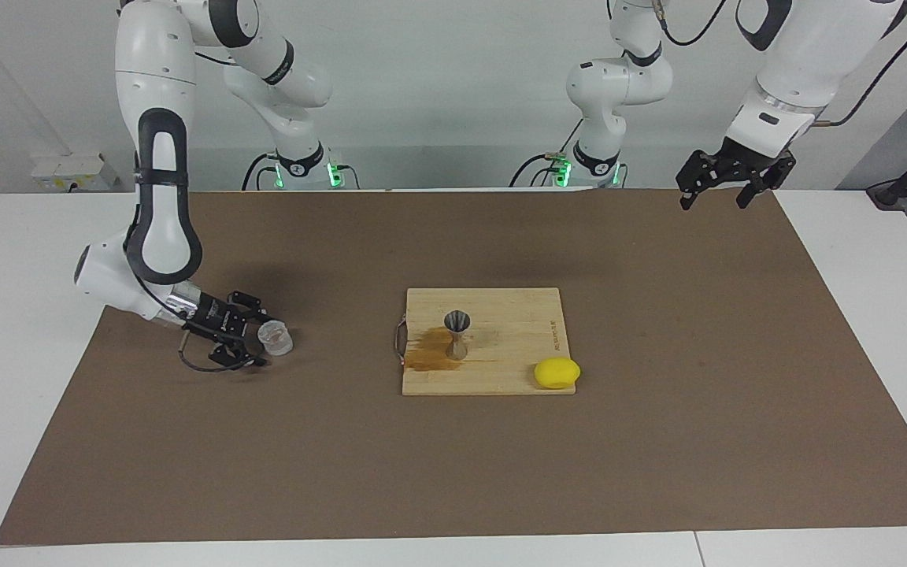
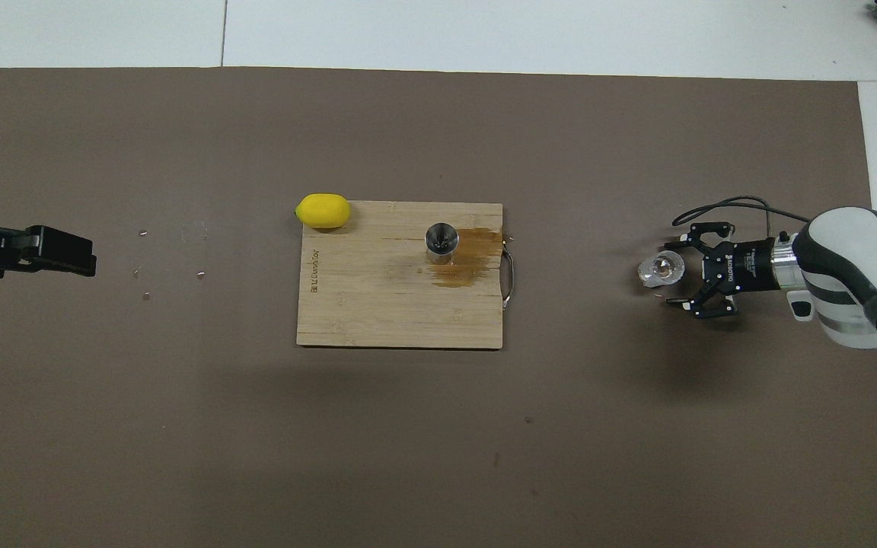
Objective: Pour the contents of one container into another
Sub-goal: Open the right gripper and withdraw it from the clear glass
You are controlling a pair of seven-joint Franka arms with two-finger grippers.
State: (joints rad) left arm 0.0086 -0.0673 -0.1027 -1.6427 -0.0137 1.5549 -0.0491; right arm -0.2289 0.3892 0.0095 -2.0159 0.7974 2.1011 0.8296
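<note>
The small clear cup stands upright on the brown mat toward the right arm's end of the table; it also shows in the overhead view. My right gripper is low and tilted downward at the cup, open, its fingertips on either side of the cup's near edge. The silver hourglass jigger stands upright on the wooden board, also seen from above. My left gripper is open and empty, raised over the mat's edge at the left arm's end, where the arm waits.
A brown wet stain spreads on the board beside the jigger, toward the board's metal handle. A yellow lemon sits at the board's corner farthest from the robots. A few small specks lie on the mat.
</note>
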